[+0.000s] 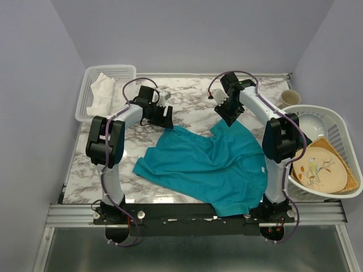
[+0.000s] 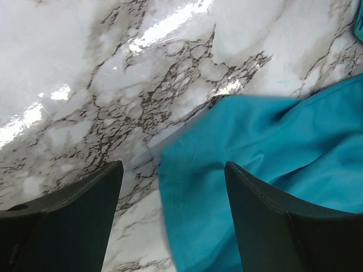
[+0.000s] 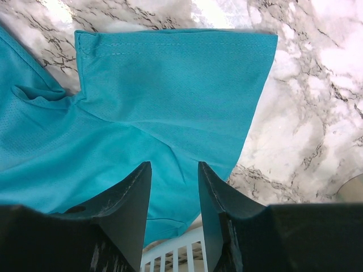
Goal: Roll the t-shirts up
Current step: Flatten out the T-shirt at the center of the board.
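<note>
A teal-blue t-shirt [image 1: 210, 164] lies rumpled across the marble table [image 1: 187, 93], its near part reaching the front edge. My left gripper [image 1: 161, 116] hangs over the shirt's far left corner. In the left wrist view the gripper [image 2: 173, 167] stands wide open, and the hemmed corner of the t-shirt [image 2: 272, 141] lies flat on the marble between the fingers, touching neither. My right gripper [image 1: 229, 113] is over the far right sleeve. In the right wrist view the gripper [image 3: 171, 165] shows a clear gap, with the sleeve [image 3: 170, 79] spread on the table beyond it.
A white basket [image 1: 122, 69] holding a white cloth [image 1: 102, 89] stands at the far left corner. At the right are a cup [image 1: 289, 97] and a larger white basket [image 1: 347, 133] with a bowl and a bird-patterned plate [image 1: 317, 170]. The metal rail [image 1: 198, 212] runs along the front.
</note>
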